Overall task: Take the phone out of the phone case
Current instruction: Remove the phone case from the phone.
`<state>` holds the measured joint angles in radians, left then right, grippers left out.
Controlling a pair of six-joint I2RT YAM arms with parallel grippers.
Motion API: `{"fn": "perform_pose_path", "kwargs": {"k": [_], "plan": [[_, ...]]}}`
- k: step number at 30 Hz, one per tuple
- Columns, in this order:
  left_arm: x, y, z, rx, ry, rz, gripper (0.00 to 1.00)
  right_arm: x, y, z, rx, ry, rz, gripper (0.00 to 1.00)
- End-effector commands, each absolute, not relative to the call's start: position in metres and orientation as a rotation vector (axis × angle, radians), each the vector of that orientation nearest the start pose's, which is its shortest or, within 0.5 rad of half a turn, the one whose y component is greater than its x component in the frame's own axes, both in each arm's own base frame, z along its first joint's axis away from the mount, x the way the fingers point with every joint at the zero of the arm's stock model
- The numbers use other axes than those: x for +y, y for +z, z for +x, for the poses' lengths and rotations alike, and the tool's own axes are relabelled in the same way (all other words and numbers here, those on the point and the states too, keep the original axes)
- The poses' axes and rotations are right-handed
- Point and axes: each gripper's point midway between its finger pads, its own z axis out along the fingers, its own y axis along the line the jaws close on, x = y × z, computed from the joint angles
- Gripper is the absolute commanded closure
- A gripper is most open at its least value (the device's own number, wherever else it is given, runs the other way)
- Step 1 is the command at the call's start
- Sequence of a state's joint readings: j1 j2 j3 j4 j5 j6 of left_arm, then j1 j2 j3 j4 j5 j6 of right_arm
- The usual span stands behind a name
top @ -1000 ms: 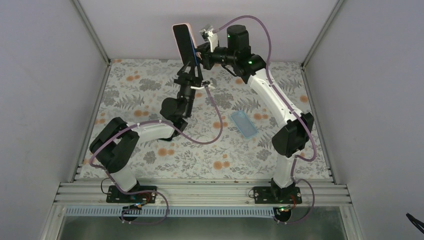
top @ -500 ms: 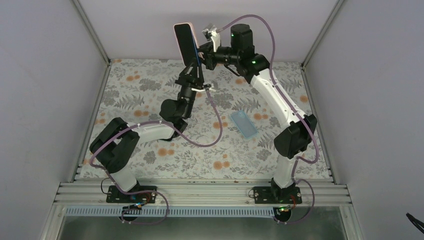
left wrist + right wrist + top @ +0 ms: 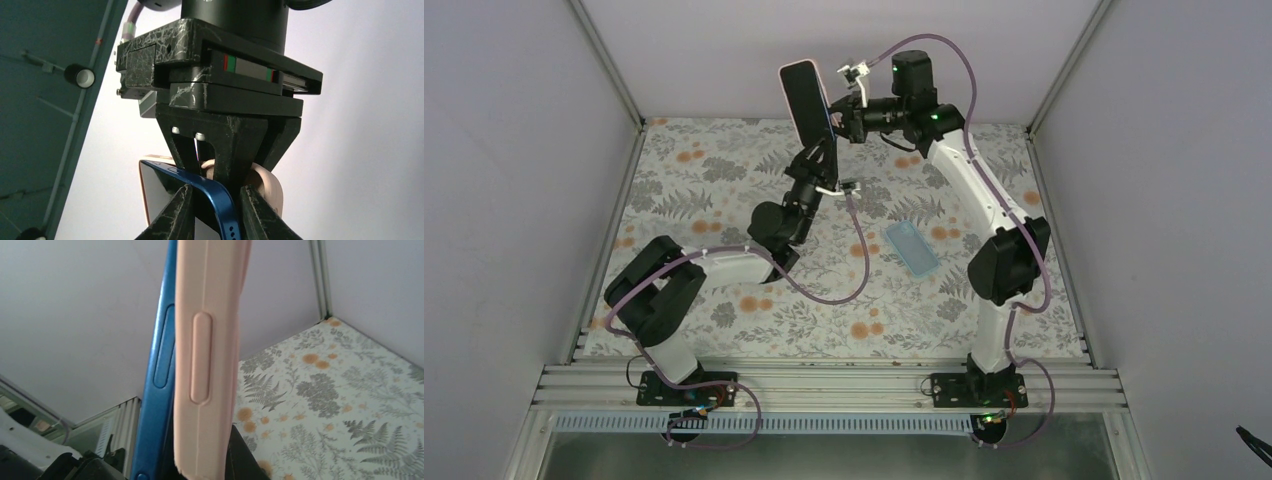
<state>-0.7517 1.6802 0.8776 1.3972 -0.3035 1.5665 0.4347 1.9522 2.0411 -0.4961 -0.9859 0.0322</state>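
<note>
Left arm raised off the table; left gripper [image 3: 214, 212] clamps the phone [image 3: 804, 100] upright by its lower edge. Right arm reaches across level; right gripper [image 3: 837, 118] pinches the pink case [image 3: 207, 365].

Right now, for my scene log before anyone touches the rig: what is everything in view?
phone: one, blue edge, dark screen, held up over the table's far side
phone case: one, pale pink, on the phone's back, partly peeled away
flat rectangular item: one, translucent light blue, lying on the cloth right of centre
cloth: one, floral with orange blooms, covering the table
walls: three, pale grey, around the table
left gripper: one, black, shut on the phone's edge
right gripper: one, black, shut on the phone case
</note>
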Motion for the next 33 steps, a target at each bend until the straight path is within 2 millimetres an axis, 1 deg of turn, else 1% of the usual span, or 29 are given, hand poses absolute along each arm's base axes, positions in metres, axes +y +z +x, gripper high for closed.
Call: {"fn": "perform_pose_path", "kwargs": {"k": [1,7,14,18,23,24,30,33], "plan": [[-0.167,0.495,0.300,0.544,1.028,0.206,0.82,0.327,0.309,0.390,1.991,1.502,-0.984,0.97],[-0.177,0.496,0.296,0.511,1.065,0.240,0.82,0.320,0.297,0.401,2.030,1.517,-0.955,0.97],[-0.189,0.491,0.302,0.488,1.116,0.281,0.82,0.318,0.288,0.400,2.067,1.525,-0.951,0.97],[-0.195,0.490,0.303,0.481,1.128,0.294,0.81,0.316,0.289,0.398,2.068,1.528,-0.955,0.97],[-0.195,0.492,0.304,0.484,1.142,0.288,0.81,0.314,0.292,0.391,2.058,1.552,-0.970,0.97],[-0.194,0.493,0.303,0.483,1.146,0.287,0.79,0.314,0.293,0.390,2.056,1.559,-0.974,0.97],[-0.186,0.495,0.298,0.481,1.159,0.282,0.59,0.312,0.297,0.376,2.040,1.602,-1.013,0.97],[-0.181,0.495,0.299,0.491,1.166,0.275,0.58,0.309,0.300,0.369,2.030,1.598,-1.031,0.97]]}}
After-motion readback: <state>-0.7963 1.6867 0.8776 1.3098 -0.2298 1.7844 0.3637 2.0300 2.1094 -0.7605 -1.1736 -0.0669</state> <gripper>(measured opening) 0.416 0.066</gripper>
